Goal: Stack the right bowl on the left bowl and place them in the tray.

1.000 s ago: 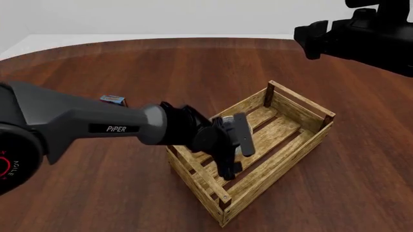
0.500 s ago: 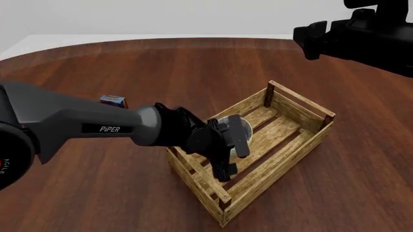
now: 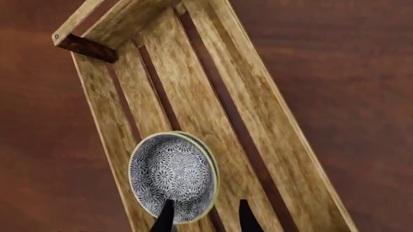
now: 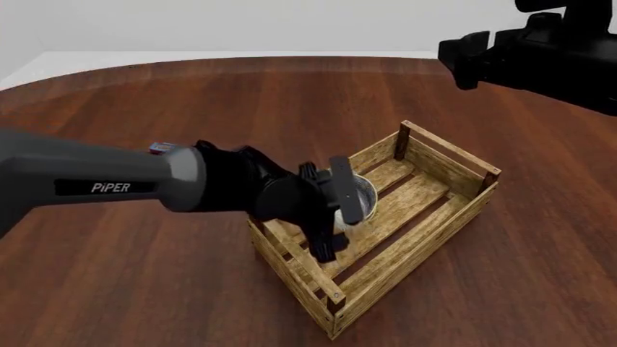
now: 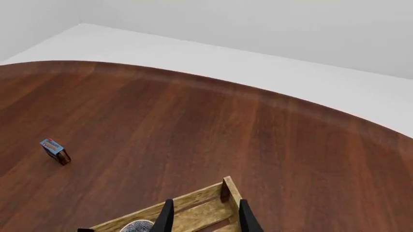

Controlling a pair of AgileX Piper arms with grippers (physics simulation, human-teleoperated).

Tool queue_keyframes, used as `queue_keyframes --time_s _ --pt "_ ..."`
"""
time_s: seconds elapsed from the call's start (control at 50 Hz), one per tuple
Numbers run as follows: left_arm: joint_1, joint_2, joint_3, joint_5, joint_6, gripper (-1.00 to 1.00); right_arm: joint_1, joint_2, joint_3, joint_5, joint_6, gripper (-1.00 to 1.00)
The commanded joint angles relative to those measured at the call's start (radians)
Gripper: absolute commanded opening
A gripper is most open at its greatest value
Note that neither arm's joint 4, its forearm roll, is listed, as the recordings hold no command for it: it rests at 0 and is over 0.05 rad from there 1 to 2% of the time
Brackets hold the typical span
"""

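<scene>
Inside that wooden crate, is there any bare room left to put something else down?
Yes. The crate floor is bare from the stacked bowls to the far end with the dark corner posts. The middle of the left side is crowded: the bowls sit there, with the left gripper hanging open over them.

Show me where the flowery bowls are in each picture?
Left wrist view: stacked bowls low in the picture, on the tray slats.
Front view: middle, partly behind the left claw.
Right wrist view: only a sliver at the bottom edge.
Shared landmark: the tray's dark corner post.
</scene>
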Motion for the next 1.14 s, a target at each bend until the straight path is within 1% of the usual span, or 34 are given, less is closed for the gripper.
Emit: queue_keyframes --time_s 0.02,0.26,0.56,0.64,0.8,0.88,1.04,1.14 --pt "0.013 -0.078 0.017 -0.011 -0.069 1.0 0.0 -0.003 0.0 0.002 0.002 1.0" --pt "0.016 -0.17 0.053 -0.005 -0.088 1.0 0.0 0.001 -0.003 0.003 0.0 1.0" --pt "0.035 -0.306 0.135 -0.021 -0.12 1.0 0.0 0.008 -0.005 0.001 -0.003 1.0" --pt "0.05 -0.358 0.161 -0.022 -0.125 1.0 0.0 0.011 -0.004 -0.002 -0.004 1.0" --pt "0.075 -0.417 0.223 -0.05 -0.13 1.0 0.0 0.02 0.002 -0.015 -0.007 1.0" --pt "0.114 -0.463 0.269 -0.079 -0.113 1.0 0.0 0.019 0.005 -0.018 -0.007 1.0" --pt "0.158 -0.53 0.326 -0.103 -0.13 1.0 -0.001 0.015 0.01 -0.02 -0.007 1.0" --pt "0.179 -0.567 0.331 -0.095 -0.142 1.0 0.0 0.017 0.011 -0.022 -0.009 1.0"
